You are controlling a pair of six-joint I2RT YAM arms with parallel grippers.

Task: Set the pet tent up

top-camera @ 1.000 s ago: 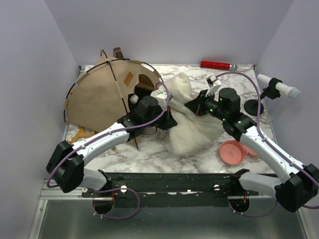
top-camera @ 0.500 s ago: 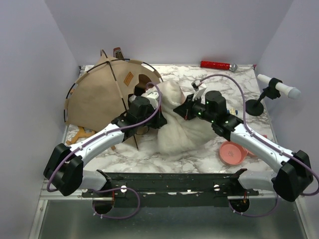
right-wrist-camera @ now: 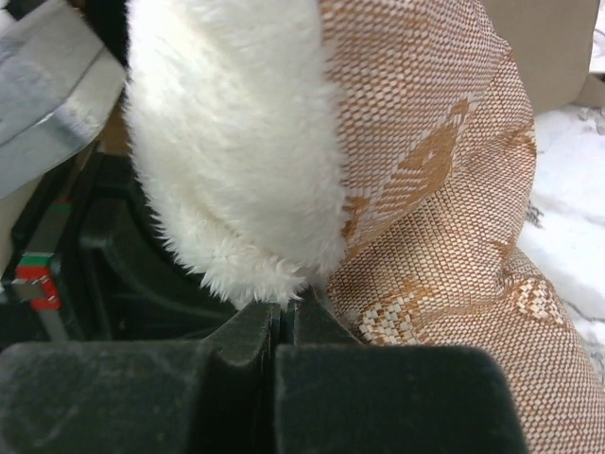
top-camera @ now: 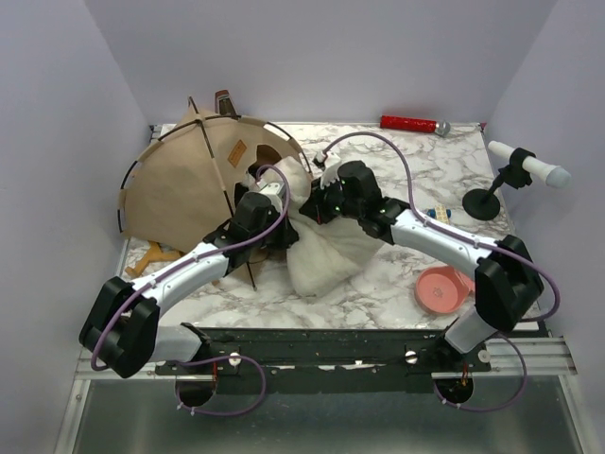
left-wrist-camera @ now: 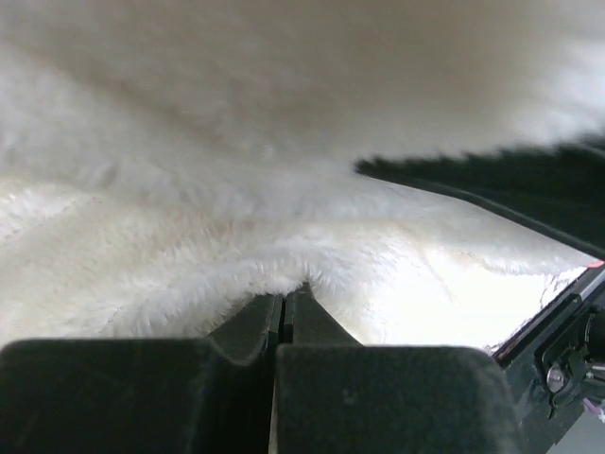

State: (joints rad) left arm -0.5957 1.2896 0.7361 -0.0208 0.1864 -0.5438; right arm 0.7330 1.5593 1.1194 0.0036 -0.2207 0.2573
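While our left fingers (left-wrist-camera: 248,326) and right fingers (right-wrist-camera: 248,326) pinch the soft pillow (top-camera: 326,251) beside the pet tent (top-camera: 184,184), we judge the tent light, floppy, best gripped by a pole (top-camera: 215,161).

The top camera looks down from above and behind the arm bases, far enough back to take in the whole table (top-camera: 406,156) and both arms. Each wrist camera sits just behind its own fingers and faces along them, one past the left gripper (left-wrist-camera: 284,307), the other past the right gripper (right-wrist-camera: 286,317), with the white fluffy pillow (right-wrist-camera: 236,142) right at the fingertips, filling the frame ahead. All three views share that pillow
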